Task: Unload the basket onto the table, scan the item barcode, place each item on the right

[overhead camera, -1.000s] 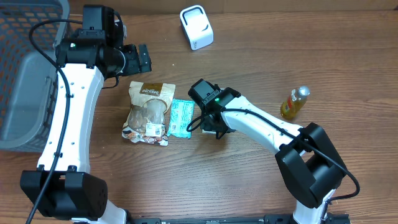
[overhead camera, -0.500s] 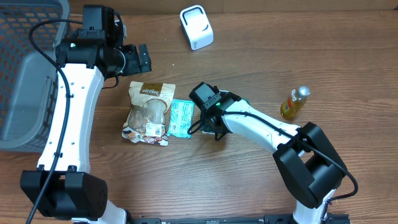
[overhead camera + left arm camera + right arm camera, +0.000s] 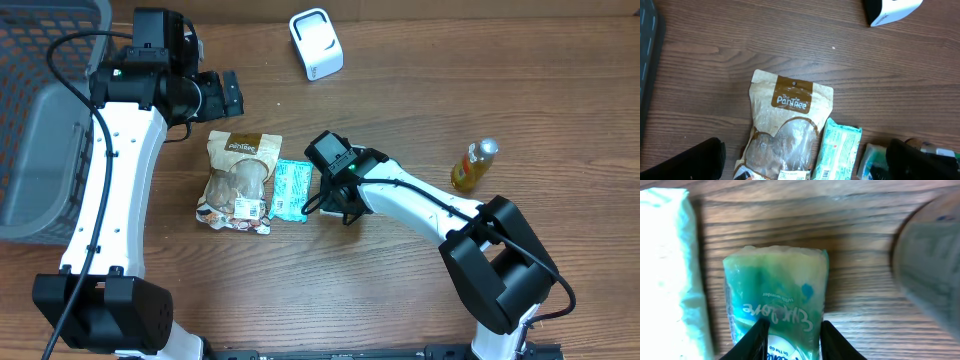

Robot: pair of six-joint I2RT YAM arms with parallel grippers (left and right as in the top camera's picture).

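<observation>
Beneath the fingers (image 3: 757, 340) of the right end effector (image 3: 792, 341): green packet (image 3: 775, 295), flat, with the worktop (image 3: 860, 245) around it, printed face up, lower middle of the right wrist view.
Grip: jaws narrowed to a small gap, both black fingertips over the upturned face of the green packet. The hold seems about to be taken across the narrow width so both flat faces are free to show a code. Whether the packet has left the wood, I cannot tell.
Barcode: none visible on the upturned face. It is likely underneath or on the end cut off by the bottom of the frame, so a lift and a turn seem called for.
Pale teal packet (image 3: 667, 270): just beside the green one, along the left edge of that view. It is so close that the finger on that side has little room and could drag it along.
Snack pouch (image 3: 238, 180): centre-left of the overhead view, just beside the teal packet, label up, not involved.
Left end effector (image 3: 228, 95): upper left of the overhead view, spread to its widest and holding nothing, apparently kept out of the way.
Bottle (image 3: 473, 165): upright, right of centre, well apart.
Scanner (image 3: 316, 44): white, top centre, well apart from the green packet, so the item must be carried up to it.
Basket (image 3: 40, 150): left edge, probably for finished items.
</observation>
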